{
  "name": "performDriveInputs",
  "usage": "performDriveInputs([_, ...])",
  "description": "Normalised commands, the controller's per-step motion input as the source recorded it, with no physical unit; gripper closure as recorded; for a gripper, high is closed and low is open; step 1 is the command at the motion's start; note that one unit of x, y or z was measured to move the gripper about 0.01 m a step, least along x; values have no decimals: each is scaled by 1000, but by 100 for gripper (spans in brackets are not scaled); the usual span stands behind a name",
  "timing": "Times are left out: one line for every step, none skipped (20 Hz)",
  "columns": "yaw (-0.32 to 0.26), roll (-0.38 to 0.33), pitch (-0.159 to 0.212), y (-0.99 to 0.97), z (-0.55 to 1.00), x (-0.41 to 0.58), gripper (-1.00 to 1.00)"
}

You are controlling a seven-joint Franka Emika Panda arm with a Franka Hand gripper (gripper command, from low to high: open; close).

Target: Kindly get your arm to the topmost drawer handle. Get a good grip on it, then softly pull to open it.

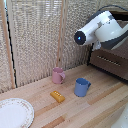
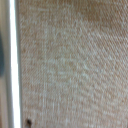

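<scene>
Exterior view: the arm (image 1: 102, 27) looms above a drawer handle (image 1: 108, 59), a stiff, slick bar best gripped mid-length; gripper unseen.

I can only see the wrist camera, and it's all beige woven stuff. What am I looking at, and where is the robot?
Observer: That's a woven screen behind the table. The arm is raised in front of it, at the exterior view's right.
Operator: Is a drawer anywhere near it?
Observer: Yes, a dark brown drawer unit sits just below the arm, with a silver handle showing on one front. I can't see the gripper fingers.
Operator: What's on the table?
Observer: A pink mug, a blue mug, a small yellow block and a plate, all away from the drawers.
</scene>
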Motion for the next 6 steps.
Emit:
performDriveInputs([-108,15,146,771,-446,163,-100])
performDriveInputs([-123,67,157,709,-391,203,-100])
performDriveInputs([-153,132,154,611,-314,249,-100])
performDriveInputs([-169,187,168,506,-254,231,-100])
performDriveInputs([-194,246,179,351,-126,214,-100])
performDriveInputs([-211,336,151,180,0,194,-100])
